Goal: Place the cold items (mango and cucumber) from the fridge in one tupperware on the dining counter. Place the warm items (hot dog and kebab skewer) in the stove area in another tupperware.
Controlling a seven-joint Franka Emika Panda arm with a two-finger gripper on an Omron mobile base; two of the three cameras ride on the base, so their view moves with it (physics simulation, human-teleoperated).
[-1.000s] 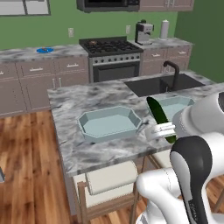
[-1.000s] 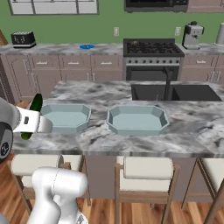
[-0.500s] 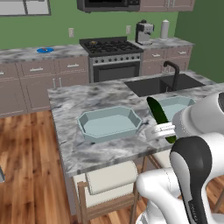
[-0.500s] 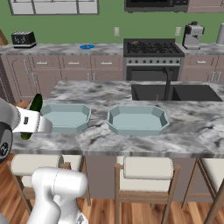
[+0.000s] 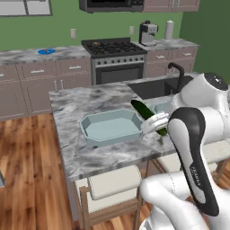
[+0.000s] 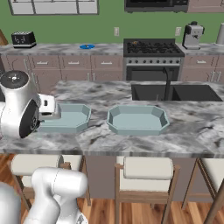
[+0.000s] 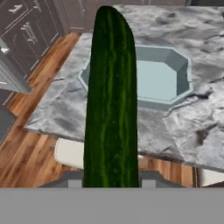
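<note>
The fingers (image 5: 155, 126) grip the cucumber (image 7: 110, 100), held above the edge of one of the two tupperwares (image 5: 111, 126). Both trays look empty, so I judge every item is yet to be placed; the cucumber comes first.

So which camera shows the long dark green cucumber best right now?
The hand view: the long dark green cucumber runs nearly full height up its middle. The left base view shows its upper end beside the white arm.
</note>
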